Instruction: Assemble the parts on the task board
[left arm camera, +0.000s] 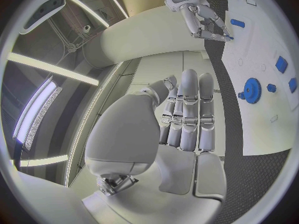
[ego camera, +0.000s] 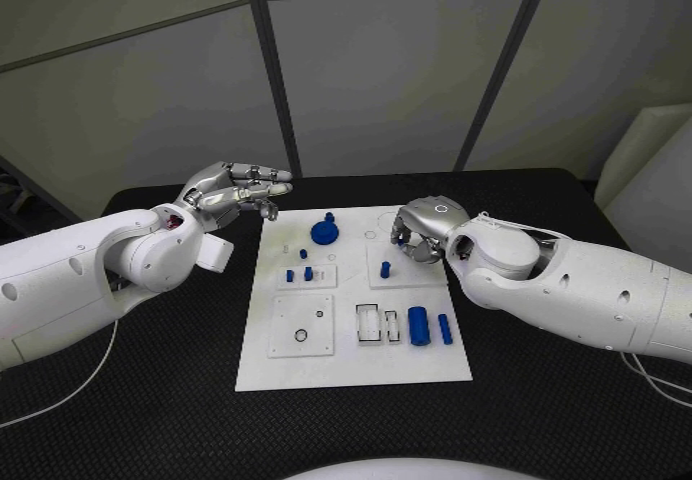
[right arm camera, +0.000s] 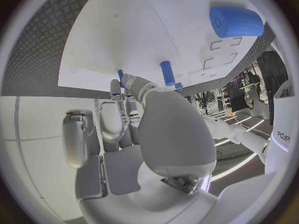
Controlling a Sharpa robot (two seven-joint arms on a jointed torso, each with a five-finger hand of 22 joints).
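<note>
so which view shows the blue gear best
The head view: the blue gear sits unobstructed near the far end of the task board. The left wrist view shows it larger but bent at the edge; in the right wrist view I cannot pick it out.

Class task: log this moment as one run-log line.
left robot hand: raised beside task board, holding nothing | right robot hand: over board's far right, fingertips at small blue peg | blue gear: untouched

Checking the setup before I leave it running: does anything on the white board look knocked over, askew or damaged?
Nothing stands out. The task board lies flat, and the blue gear sits near its far edge. Two blue cylinders lie beside empty slots, seemingly unassembled rather than spilled. Left hand hovers clear; right hand is over the board.
</note>
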